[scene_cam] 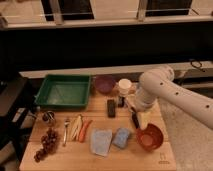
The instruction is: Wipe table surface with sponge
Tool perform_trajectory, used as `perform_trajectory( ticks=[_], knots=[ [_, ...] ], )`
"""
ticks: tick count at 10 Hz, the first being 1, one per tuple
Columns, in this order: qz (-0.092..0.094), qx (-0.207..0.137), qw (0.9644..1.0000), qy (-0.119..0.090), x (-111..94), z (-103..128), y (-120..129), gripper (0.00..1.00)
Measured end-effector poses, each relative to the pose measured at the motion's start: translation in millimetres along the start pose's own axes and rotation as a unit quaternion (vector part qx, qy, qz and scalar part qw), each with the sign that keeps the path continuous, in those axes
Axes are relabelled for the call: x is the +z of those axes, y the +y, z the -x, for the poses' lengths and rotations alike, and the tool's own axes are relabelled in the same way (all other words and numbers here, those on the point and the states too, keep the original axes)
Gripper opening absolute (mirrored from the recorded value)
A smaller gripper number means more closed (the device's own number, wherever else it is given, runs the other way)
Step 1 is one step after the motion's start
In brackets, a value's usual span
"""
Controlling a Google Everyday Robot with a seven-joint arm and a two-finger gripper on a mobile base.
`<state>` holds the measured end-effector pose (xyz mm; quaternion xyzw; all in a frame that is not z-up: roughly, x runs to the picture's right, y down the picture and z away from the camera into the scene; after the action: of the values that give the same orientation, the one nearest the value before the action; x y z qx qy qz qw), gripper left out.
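Note:
The table surface (131, 159) is a light-brown wooden top with plank lines. The sponge (121, 137), a small mid-blue block, lies on it near the front, between a pale blue-grey cloth (101, 141) and an orange bowl (150, 137). My gripper (135, 119) hangs at the end of the white arm (165, 92), pointing down. It is well above the table, behind and slightly right of the sponge, next to the bowl's far rim. It holds nothing that I can see.
A green tray (64, 91) stands at the back left, with a purple bowl (104, 84) and a white cup (124, 86) to its right. A black block (111, 107) lies mid-table. Grapes (45, 145), a fork (66, 131) and a carrot (85, 130) lie front left.

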<state>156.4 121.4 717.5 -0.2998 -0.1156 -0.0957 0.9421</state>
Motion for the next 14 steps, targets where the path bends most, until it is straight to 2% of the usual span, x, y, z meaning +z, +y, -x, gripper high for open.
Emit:
perform_trajectory(
  ticks=[2, 4, 7, 10, 14],
  knots=[
    [0.0, 0.0, 1.0, -0.004, 1, 0, 2, 1.0],
    [0.005, -0.011, 0.9999, -0.007, 8, 10, 3, 1.0],
    [0.013, -0.026, 0.9995, -0.011, 21, 39, 0, 1.0],
    [0.028, -0.055, 0.9979, -0.02, 37, 66, 8, 1.0],
    [0.032, -0.06, 0.9974, -0.021, 39, 66, 9, 1.0]
  ],
)
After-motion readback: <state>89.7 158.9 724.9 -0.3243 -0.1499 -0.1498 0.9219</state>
